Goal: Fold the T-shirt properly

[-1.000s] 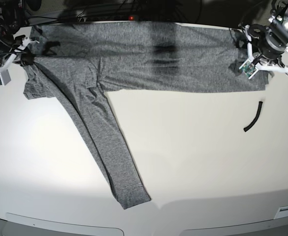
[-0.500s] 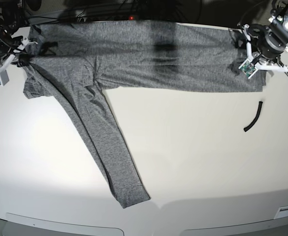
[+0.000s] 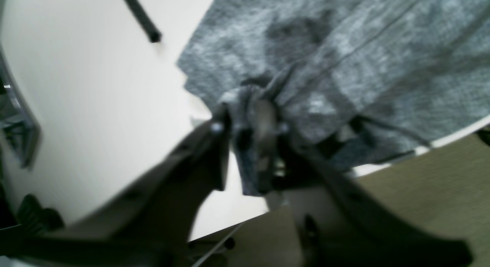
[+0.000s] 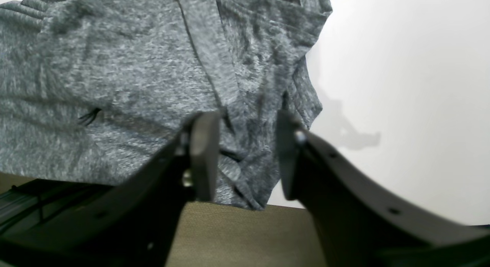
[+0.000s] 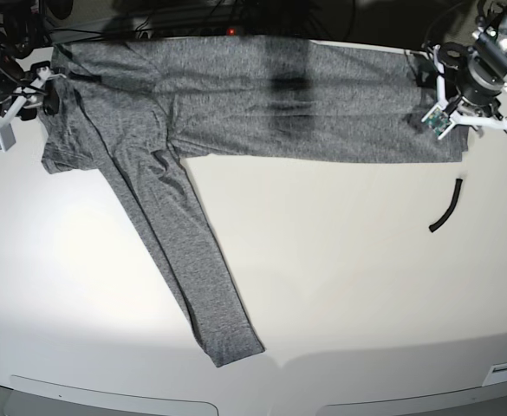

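Lying spread along the far edge of the worktop (image 5: 340, 286): the T-shirt (image 5: 262, 104), one sleeve trailing toward the near side. Settling flatter at the shoulder than a moment ago, the raised fold there gone. Parting wide over that shoulder, gripping nothing: right gripper (image 4: 245, 156) jaws. Loosening at the hem corner with cloth bunched between: left gripper (image 3: 249, 159) jaws. Looking like a finished fold, releasing.
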### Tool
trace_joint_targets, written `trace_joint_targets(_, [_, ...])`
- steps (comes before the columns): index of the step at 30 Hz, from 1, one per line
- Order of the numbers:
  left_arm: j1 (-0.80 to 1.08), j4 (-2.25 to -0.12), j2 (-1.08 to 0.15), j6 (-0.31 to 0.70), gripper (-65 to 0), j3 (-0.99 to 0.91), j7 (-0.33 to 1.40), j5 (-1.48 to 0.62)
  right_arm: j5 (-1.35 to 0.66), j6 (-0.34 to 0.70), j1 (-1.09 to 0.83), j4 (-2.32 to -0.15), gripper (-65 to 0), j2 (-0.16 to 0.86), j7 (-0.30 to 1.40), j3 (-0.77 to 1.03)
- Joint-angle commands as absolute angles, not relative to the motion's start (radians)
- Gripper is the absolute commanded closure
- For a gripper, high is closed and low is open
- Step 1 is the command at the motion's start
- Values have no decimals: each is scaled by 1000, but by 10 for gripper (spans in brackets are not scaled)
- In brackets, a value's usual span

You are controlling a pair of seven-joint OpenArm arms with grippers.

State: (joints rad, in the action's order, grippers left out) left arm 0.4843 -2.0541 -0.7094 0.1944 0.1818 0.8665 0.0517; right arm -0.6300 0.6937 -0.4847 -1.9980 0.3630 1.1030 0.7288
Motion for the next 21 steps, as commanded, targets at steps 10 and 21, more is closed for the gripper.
trace_joint_targets(10, [482, -2068, -724, 190, -172, 171, 862, 79, -628, 698, -482, -2016, -296, 380, 1065, 739])
trace_joint_targets(21, [459, -2068, -723, 144, -205, 171, 602, 150, -919, 680, -399, -2016, -296, 373, 869, 713])
